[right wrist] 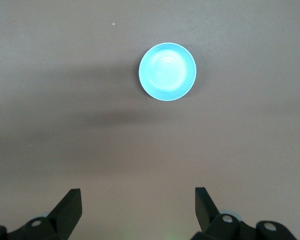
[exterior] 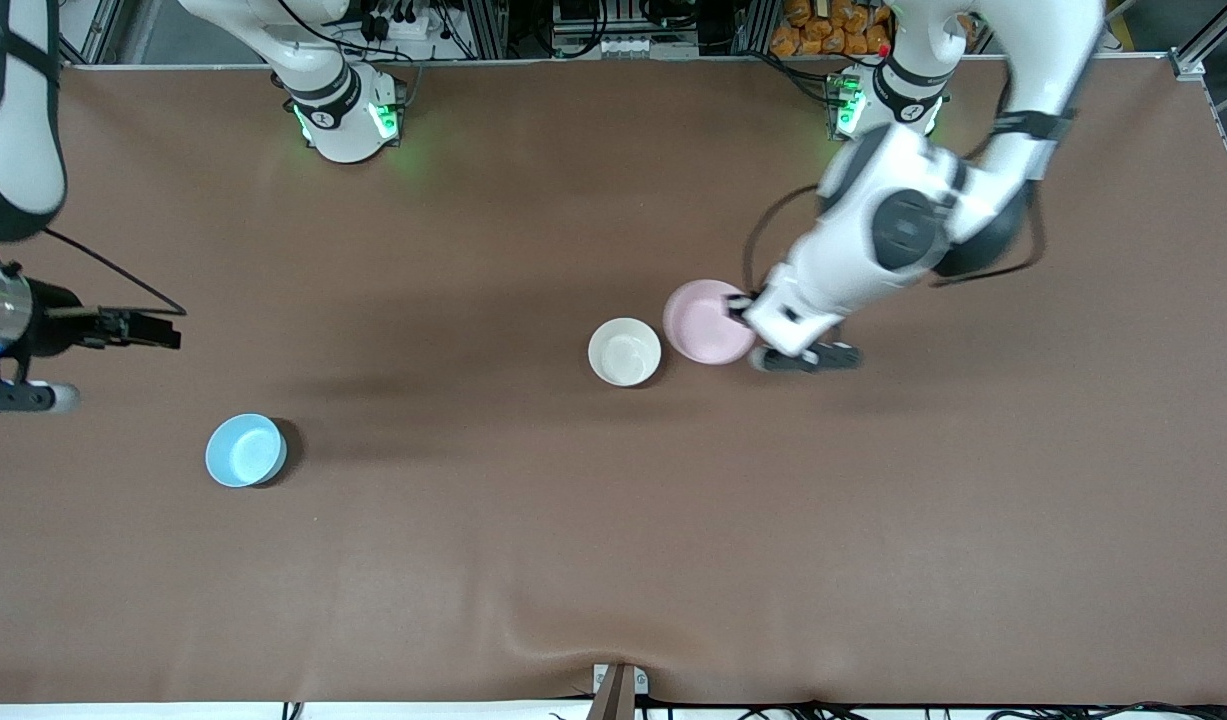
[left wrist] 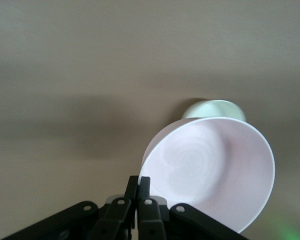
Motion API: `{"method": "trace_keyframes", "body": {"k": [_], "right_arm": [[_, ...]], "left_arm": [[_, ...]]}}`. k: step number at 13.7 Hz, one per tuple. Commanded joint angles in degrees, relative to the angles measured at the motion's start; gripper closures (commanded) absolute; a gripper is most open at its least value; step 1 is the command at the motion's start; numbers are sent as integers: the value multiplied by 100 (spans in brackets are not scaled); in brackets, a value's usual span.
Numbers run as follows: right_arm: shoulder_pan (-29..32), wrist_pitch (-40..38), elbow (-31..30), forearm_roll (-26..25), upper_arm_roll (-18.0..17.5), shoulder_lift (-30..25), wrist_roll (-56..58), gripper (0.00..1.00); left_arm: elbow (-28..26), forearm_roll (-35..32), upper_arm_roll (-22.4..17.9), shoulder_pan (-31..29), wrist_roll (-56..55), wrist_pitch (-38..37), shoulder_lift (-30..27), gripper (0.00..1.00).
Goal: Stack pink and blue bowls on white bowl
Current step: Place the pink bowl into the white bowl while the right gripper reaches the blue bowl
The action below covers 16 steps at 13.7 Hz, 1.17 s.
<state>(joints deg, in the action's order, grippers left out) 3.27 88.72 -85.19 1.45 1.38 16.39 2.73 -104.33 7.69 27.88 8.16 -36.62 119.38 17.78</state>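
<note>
My left gripper (exterior: 743, 312) is shut on the rim of the pink bowl (exterior: 708, 320) and holds it tilted above the table, just beside the white bowl (exterior: 624, 351) toward the left arm's end. In the left wrist view the closed fingertips (left wrist: 139, 182) pinch the pink bowl (left wrist: 210, 170), and the white bowl (left wrist: 212, 109) peeks out past its rim. The blue bowl (exterior: 245, 450) sits upright toward the right arm's end, nearer to the front camera. My right gripper (exterior: 158, 330) is open and empty, high over the table; the right wrist view (right wrist: 137, 200) shows the blue bowl (right wrist: 167, 71) below it.
The brown table cloth (exterior: 613, 560) has only the three bowls on it. The arm bases (exterior: 343, 120) stand along the farthest edge of the table. A clamp (exterior: 618, 690) sits at the table's nearest edge.
</note>
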Motion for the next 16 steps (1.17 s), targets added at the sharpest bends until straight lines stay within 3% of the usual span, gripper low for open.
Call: {"method": "trace_keyframes", "body": {"k": [1,3,7,11,16], "right_arm": [[296,66,91,4,-41,259,34,0],[315,119,91,-47,-33,373,43,0],[315,338,100,-74,-33,672,34,0],[253,1066,91,-101,-33,1172,-27,0],[376,2077,-312,-92,-15,1621,-18,0]], "left_arm": [[-174,-214,-54,658,-974,916,321,100],[-394,-618,-46,819,-1372,1314,418,100],[-790,-672,-37,924,-1400,1929,620,100],[-764,-707,-54,924,-1391,2448,963,100],[-711,-787,-89,863,-1339,2529,1157,100]]}}
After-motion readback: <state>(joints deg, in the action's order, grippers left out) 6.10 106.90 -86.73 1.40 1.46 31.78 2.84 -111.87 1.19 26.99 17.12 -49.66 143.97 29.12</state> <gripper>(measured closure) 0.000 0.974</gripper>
